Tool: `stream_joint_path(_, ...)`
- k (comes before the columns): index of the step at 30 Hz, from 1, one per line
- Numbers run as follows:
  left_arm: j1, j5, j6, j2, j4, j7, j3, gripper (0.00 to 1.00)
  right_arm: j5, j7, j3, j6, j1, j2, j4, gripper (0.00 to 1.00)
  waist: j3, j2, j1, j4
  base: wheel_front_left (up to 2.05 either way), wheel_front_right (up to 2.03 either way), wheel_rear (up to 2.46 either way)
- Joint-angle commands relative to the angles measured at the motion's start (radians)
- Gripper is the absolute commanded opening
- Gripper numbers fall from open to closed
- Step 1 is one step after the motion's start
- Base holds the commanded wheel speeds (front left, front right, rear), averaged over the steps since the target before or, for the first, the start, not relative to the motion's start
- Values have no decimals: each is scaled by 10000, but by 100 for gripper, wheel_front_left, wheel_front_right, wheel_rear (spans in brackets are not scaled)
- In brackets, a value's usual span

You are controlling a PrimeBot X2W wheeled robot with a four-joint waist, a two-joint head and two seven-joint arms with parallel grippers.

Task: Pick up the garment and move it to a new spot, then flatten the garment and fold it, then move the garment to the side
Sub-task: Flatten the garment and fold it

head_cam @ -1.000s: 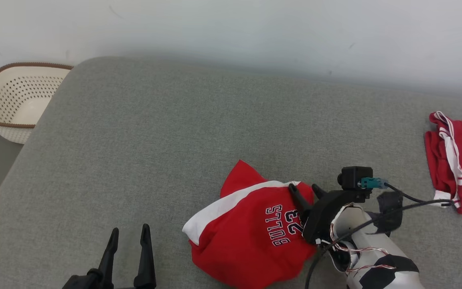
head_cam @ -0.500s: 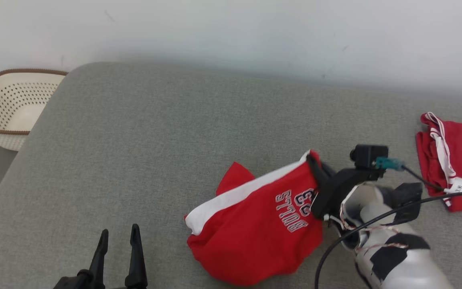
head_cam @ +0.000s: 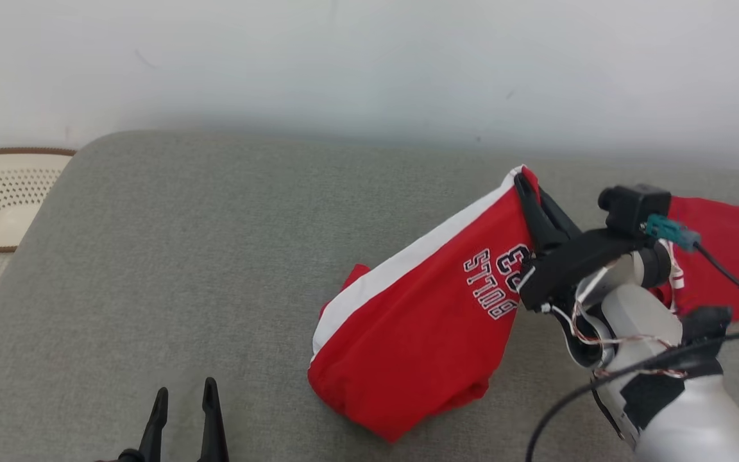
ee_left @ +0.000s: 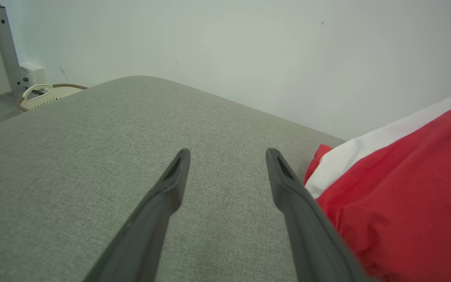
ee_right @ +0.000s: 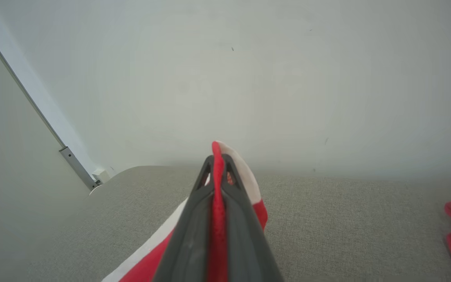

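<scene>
Grey cushion (head_cam: 183, 256), garment (head_cam: 421, 321) edge between right jaws

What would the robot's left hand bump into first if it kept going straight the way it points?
The left hand would likely meet only bare grey cushion, then the white wall; depth is unclear. The red Bulls garment sits just beside its path.

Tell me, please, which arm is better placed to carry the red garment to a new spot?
Right. The right gripper is shut on the garment at its top edge, part of it raised; the left gripper hangs open, apart from it.
</scene>
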Motion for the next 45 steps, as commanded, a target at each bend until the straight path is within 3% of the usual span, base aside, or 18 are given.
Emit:
stream_joint_path(1,154,-57,16,0,50,-45,14,100,61,-73,52,1,368,-165,-268,0,-160,0,1,-191,0,0,0)
stream_joint_path(10,488,-42,-7,0,121,-46,64,100,308,104,-208,1,3039,-1074,-3179,0,-489,0,1,-730,0,0,0)
stream_joint_path(15,559,-49,-7,-1,137,-46,91,100,101,410,-705,1,4452,-1267,-4366,0,-543,0,1,-966,0,0,0)
stream_joint_path(22,562,-119,-36,0,233,-46,-15,100,-380,1036,-1379,1,6484,-1045,-5531,0,-552,0,1,-1273,0,0,0)
stream_joint_path(29,467,-181,-31,-1,338,-46,-160,100,-837,971,-2070,1,7819,-506,-5467,0,-529,0,1,-1276,0,0,0)
stream_joint_path(30,465,-188,-35,1,353,-46,-174,100,-897,971,-2181,1,7891,-434,-5431,10,-523,0,1,-1272,0,0,0)
stream_joint_path(31,459,-188,-42,1,367,-46,-186,100,-945,944,-2287,1,7937,-362,-5416,45,-517,0,1,-1269,0,0,0)
stream_joint_path(32,449,-190,-47,-1,381,-46,-190,100,-994,916,-2375,1,7990,-293,-5427,100,-511,0,1,-1265,0,0,0)
stream_joint_path(45,405,-171,-25,-1,374,-46,-147,100,-1078,595,-3504,1,8300,291,-6184,100,-486,0,1,-1172,0,0,0)
